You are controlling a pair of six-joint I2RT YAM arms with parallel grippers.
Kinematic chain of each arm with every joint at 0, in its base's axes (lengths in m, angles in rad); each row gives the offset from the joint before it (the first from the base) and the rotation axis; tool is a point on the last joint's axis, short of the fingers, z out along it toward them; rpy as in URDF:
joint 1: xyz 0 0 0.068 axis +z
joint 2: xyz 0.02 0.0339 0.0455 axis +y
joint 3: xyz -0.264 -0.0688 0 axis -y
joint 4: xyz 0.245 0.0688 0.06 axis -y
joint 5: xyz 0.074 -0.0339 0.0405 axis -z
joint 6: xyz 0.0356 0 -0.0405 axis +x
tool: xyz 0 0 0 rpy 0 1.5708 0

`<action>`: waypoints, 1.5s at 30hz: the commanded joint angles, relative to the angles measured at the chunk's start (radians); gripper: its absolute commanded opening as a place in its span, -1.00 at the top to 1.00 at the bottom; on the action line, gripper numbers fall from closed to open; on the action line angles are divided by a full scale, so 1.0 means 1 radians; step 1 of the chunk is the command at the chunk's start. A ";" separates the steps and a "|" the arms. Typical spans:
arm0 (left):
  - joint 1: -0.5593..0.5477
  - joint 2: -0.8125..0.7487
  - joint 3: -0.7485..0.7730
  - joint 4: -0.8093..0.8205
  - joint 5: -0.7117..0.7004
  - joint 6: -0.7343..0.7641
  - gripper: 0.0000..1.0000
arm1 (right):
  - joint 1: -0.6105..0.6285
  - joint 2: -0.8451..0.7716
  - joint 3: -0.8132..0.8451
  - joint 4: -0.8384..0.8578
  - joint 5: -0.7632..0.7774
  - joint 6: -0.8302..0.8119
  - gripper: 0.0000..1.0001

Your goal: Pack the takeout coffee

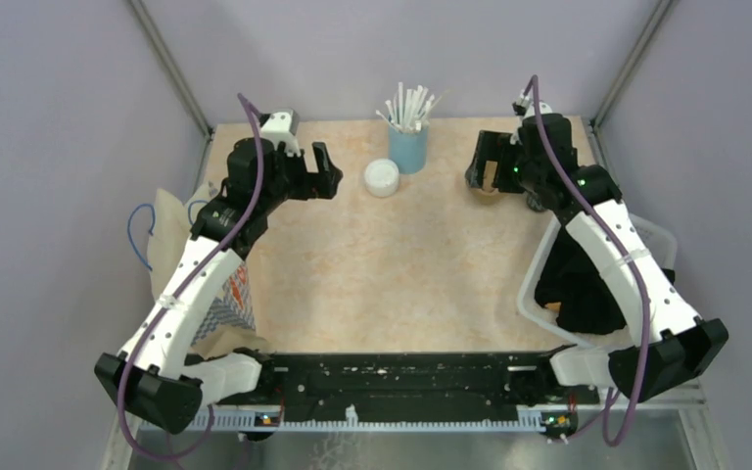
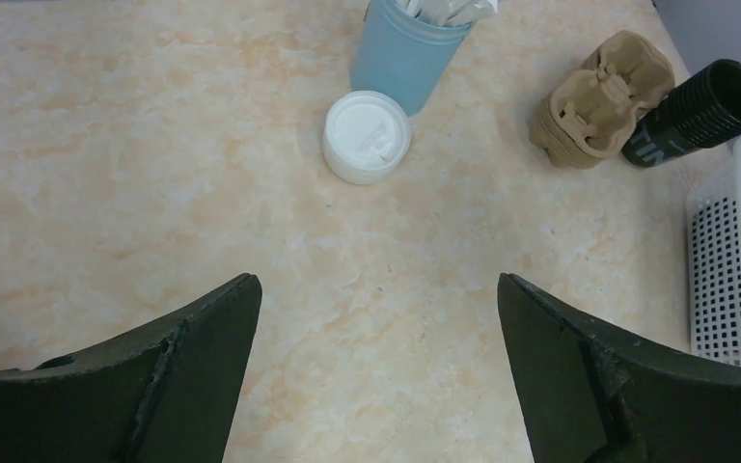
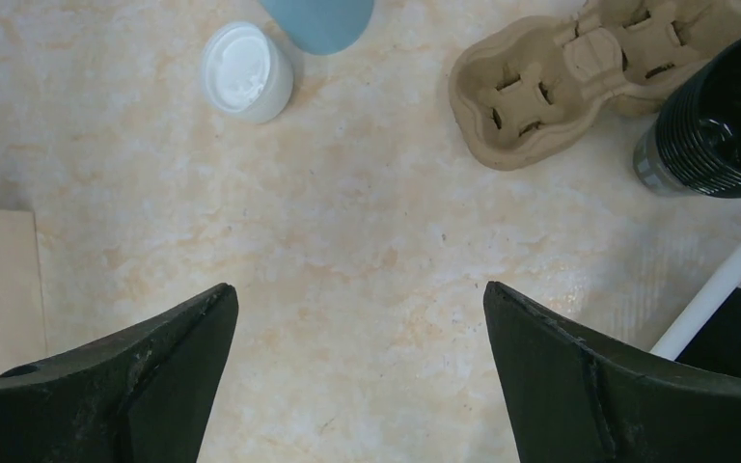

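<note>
The takeout coffee cup, dark, ribbed and open-topped, stands at the far right of the table next to a brown pulp cup carrier. It also shows in the right wrist view, with the carrier to its left. In the top view my right arm hides the cup. The round white lid lies by itself near the light-blue cup, apart from the dark cup. My left gripper is open and empty, left of the lid. My right gripper is open and empty, above the table near the carrier.
A light-blue cup of white straws stands at the back middle. A white plastic basket holding something black sits at the right edge. A paper bag lies at the left edge. Grey walls close in the table.
</note>
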State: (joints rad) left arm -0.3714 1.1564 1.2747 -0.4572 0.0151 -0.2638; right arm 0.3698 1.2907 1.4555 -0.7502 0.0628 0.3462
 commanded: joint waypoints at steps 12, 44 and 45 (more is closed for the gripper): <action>-0.003 0.005 0.066 -0.016 0.070 0.056 -0.97 | -0.008 0.088 0.075 0.022 0.097 0.019 -0.97; -0.093 0.060 0.068 -0.040 0.007 0.194 -0.97 | -0.461 0.612 0.422 -0.037 -0.135 -0.089 -0.07; -0.093 0.061 0.066 -0.038 0.008 0.195 -0.97 | -0.464 0.624 0.427 -0.038 -0.150 -0.085 -0.02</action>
State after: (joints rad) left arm -0.4591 1.2087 1.3205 -0.5201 0.0345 -0.0940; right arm -0.0715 1.8874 1.8168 -0.7853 0.0055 0.2691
